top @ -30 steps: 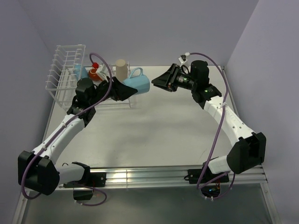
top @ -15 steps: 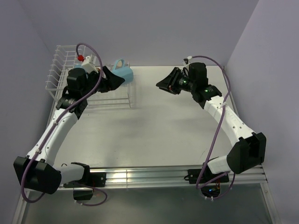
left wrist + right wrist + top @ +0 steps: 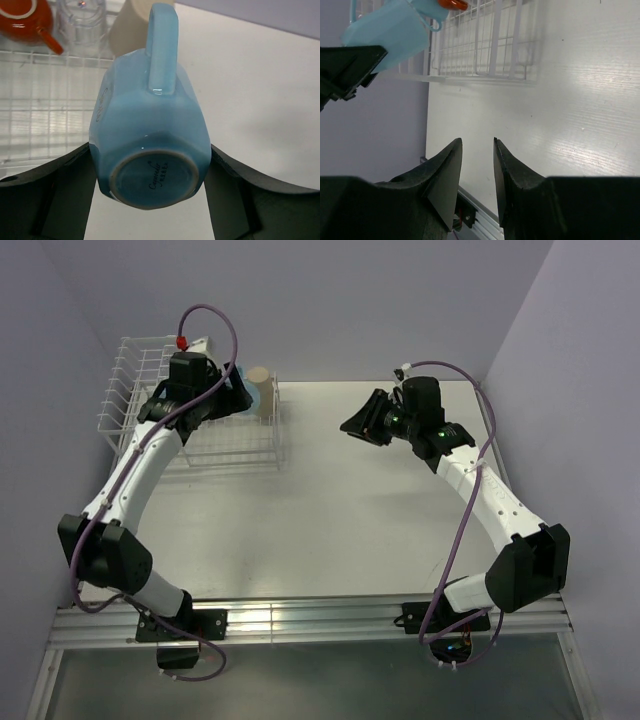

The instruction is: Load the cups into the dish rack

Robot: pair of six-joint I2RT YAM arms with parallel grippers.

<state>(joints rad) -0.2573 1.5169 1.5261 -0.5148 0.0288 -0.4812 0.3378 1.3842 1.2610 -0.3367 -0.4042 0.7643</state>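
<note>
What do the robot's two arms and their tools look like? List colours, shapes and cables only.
Both the left arm and the right arm have white links with bulky black joint housings. A purple cable loops along each; the left one ends in a red connector. The left tool and the right tool each have two matt black, wedge-shaped fingers tapering to a point.
</note>
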